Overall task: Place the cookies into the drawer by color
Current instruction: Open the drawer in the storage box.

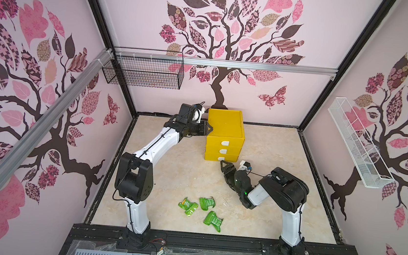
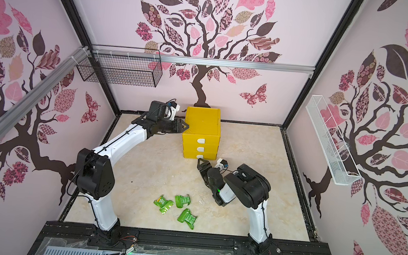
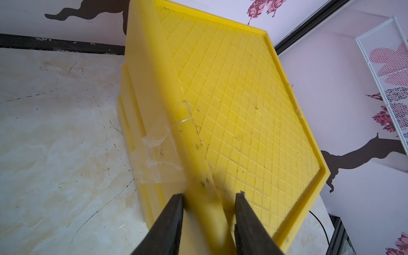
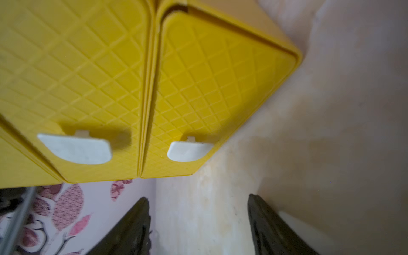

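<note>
Three green cookies [image 1: 207,203] sit near the front edge of the surface [image 1: 172,181]; drawer [image 1: 226,127] stands at the back edge, all shut; left fingers [image 3: 167,225] pinch its top rim, probably bracing it; right fingers [image 4: 276,225] spread, empty, near the bottom handle [image 4: 187,151], guessing for a pull.

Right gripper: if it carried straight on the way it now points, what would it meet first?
Most likely the bottom drawer of the yellow chest, around its white tab handle. The right gripper sits low just in front, jaws open, nothing between. Depth is hard to judge here.
</note>
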